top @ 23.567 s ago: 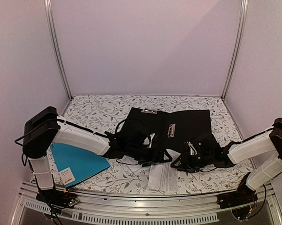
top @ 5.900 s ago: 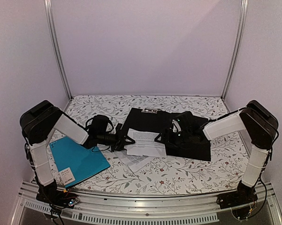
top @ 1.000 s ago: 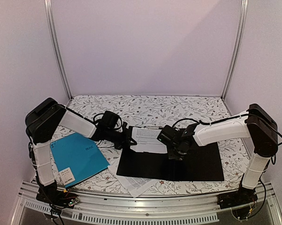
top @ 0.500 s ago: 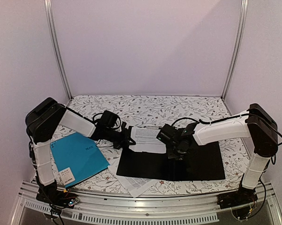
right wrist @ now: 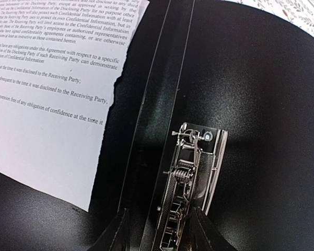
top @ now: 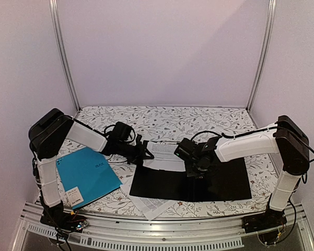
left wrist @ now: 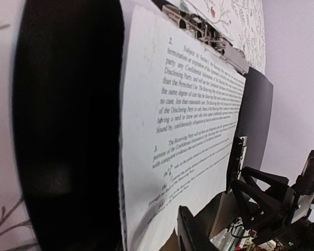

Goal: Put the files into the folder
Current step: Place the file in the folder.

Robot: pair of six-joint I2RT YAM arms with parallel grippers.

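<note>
From above you see the folder (top: 219, 180) lying open and flat on the floral table (top: 198, 117), its long axis running left to right. A sheet of the files (top: 164, 151) lies on the far part of its left leaf. Only this view shows you a second printed sheet (top: 154, 206) sticking out from under the folder's near edge. It also shows the teal folder (top: 89, 175) well apart at the near left.

Your left wrist camera looks along the sheet on the leaf and shows a silver clip (left wrist: 209, 34) at its head, which the other views do not show. Your right wrist camera shows a second clip (right wrist: 190, 172) just right of the spine crease. The sheet's ragged right edge stops just short of that crease, and its lines of print run towards it.

Your left gripper (top: 144, 151) sits at the sheet's left edge. Its fingers are only dark blurs up close, but they stand partly open; you cannot tell whether they hold the paper. Your right gripper (top: 195, 168) stands partly open, straddling the spine crease and the second clip. You cannot tell whether it touches the metal.
</note>
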